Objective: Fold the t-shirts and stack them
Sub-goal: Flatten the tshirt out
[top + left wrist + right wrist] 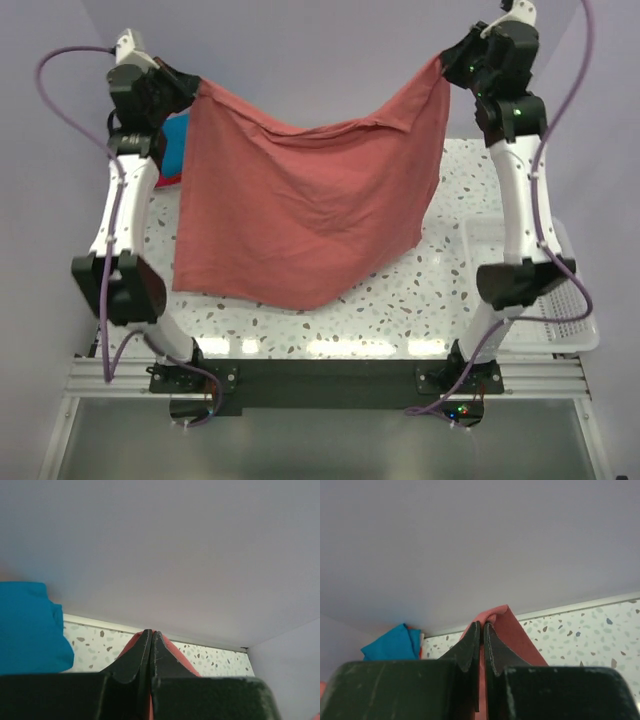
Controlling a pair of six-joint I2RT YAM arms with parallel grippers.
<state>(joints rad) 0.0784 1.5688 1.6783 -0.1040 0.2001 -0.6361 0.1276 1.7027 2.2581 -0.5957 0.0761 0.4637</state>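
Salmon-pink t-shirt [300, 215] hangs spread above the speckled surface [420, 300], left claw [188, 88] clenched on one upper corner, right claw [450, 65] clenched on the other, with a teal-blue t-shirt [178, 150] lying at far left.

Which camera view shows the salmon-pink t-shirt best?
The top external view: the salmon-pink t-shirt hangs whole there between the left gripper and right gripper. Each wrist view shows only a pinched edge of it.
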